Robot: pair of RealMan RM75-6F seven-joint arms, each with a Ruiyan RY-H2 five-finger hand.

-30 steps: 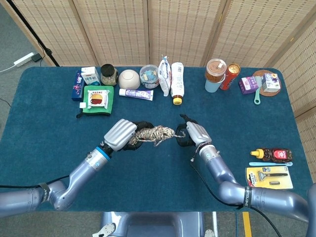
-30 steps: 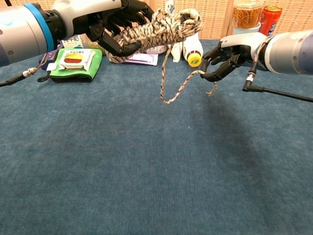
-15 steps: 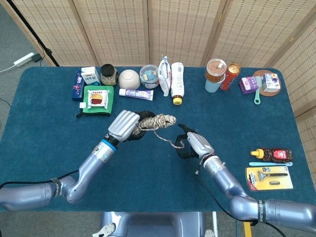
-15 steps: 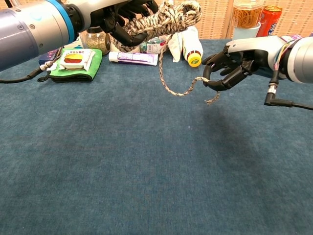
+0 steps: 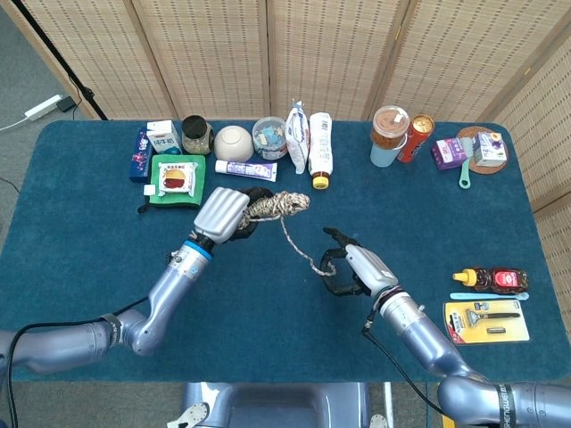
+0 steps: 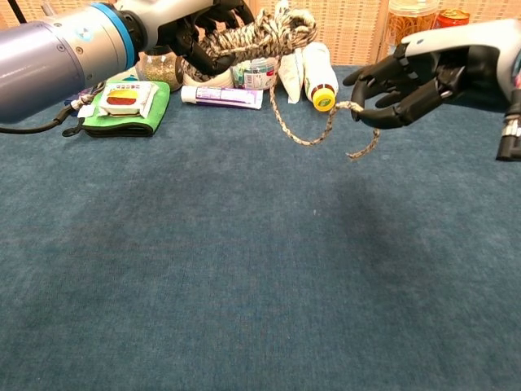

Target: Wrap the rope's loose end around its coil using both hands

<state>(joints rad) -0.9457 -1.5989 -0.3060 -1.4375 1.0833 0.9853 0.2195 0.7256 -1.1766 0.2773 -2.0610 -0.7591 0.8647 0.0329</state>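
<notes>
My left hand (image 5: 225, 214) (image 6: 195, 28) grips one end of a speckled beige rope coil (image 5: 278, 204) (image 6: 262, 32) and holds it above the blue table. The rope's loose end (image 5: 302, 249) (image 6: 308, 134) hangs from the coil's free tip and sags toward my right hand (image 5: 352, 270) (image 6: 411, 77), which pinches it close to its frayed tip. The two hands are well apart, the right one lower in the head view and nearer the table's front.
A row of items lines the far edge: green pouch (image 5: 177, 181), toothpaste tube (image 5: 245, 169), bowl (image 5: 234, 143), white bottles (image 5: 319, 150), jar and can (image 5: 420, 131). A sauce bottle (image 5: 492, 279) and razor pack (image 5: 486, 321) lie front right.
My left hand carried the coil toward the far side. My right hand drew back toward the table's front with the loose end, stretching the strand longer between them.
</notes>
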